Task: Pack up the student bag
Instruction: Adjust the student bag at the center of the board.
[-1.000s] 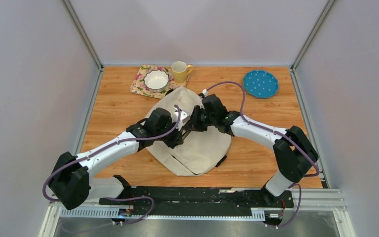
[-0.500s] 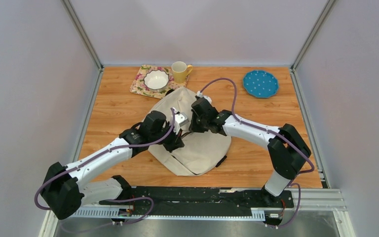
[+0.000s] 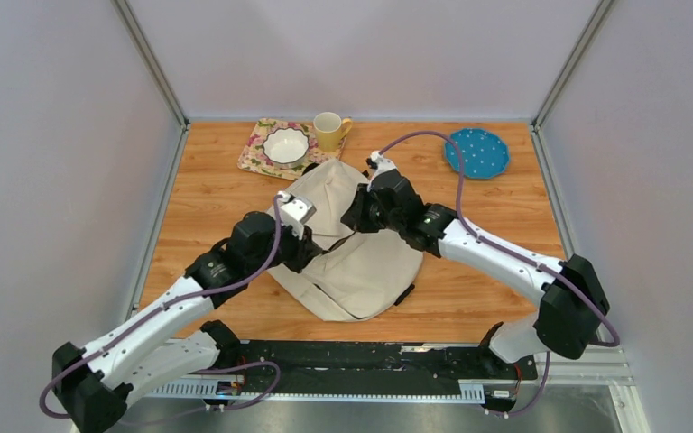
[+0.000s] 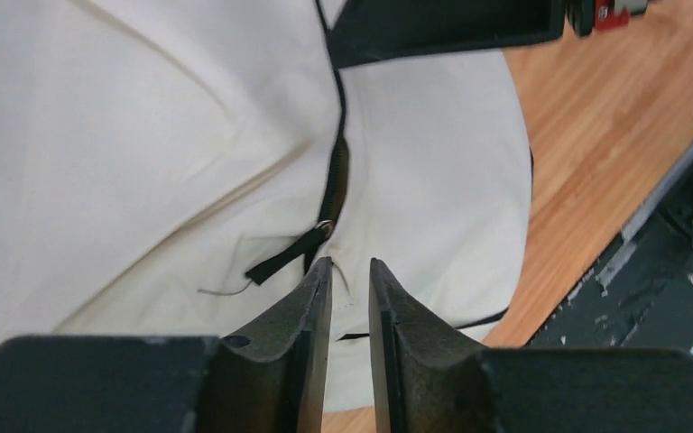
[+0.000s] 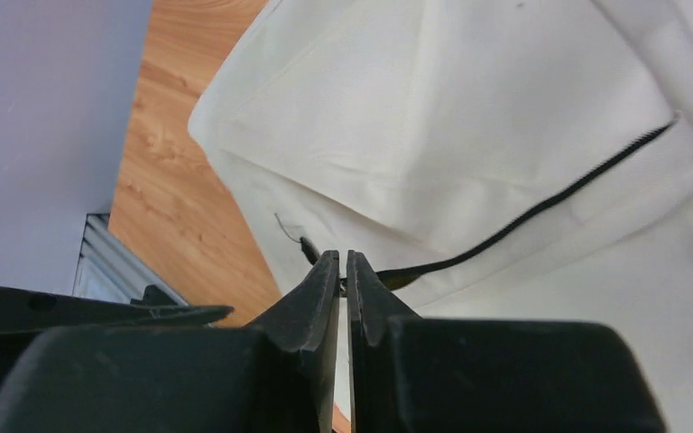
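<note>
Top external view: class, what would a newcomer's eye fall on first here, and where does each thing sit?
The cream student bag lies in the middle of the wooden table, with the left gripper and right gripper both poised at its black zipper. Along the far edge stand a yellow mug, a white bowl on a floral mat, and a blue dotted plate at far right.

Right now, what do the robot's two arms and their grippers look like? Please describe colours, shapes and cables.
Both the left arm and the right arm have white rounded links joined by bulky black joints. A purple cable loops along each arm. The left gripper and the right gripper each have two black, tapering fingers with a rough matte surface.
</note>
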Controlling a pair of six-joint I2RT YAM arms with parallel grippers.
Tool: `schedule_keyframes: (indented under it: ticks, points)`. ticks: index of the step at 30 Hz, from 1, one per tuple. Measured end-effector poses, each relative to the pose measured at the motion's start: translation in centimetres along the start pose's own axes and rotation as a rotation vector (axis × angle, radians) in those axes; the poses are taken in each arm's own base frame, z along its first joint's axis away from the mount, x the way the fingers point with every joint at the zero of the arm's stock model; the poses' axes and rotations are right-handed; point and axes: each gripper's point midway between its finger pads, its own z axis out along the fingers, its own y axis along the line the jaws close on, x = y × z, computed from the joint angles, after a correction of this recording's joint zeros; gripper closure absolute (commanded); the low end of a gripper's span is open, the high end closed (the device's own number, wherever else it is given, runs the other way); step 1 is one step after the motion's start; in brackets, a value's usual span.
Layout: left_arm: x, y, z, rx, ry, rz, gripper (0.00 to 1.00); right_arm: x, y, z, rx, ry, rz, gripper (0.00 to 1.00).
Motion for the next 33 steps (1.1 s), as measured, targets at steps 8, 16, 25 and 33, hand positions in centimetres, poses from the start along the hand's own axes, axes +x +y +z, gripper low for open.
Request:
schedule_keyframes:
  ticks: [8,16,25,33]
  points:
    - [-0.1,3.5,-3.4,-0.245,-0.122,-0.16,0.45,4.8,0.7,5.1,-0.03,0.193,-0.029,0.98]
    - [5.7,5.4,-3.5,-0.364,-0.032,-0.353,0.3,6.5,-2.6,6.6,0.141,0.239,-0.077,1.0]
    - [7.6,5.3,-3.8,-0.385,-0.004,-0.463,0.22,3.1,-4.8,3.2,0.29,0.133,-0.162,0.89]
    - [9.6,4.8,-3.0,-0.359,0.008,-0.571,0.21,0.9,1.8,0.9,0.001,0.092,-0.136,0.93]
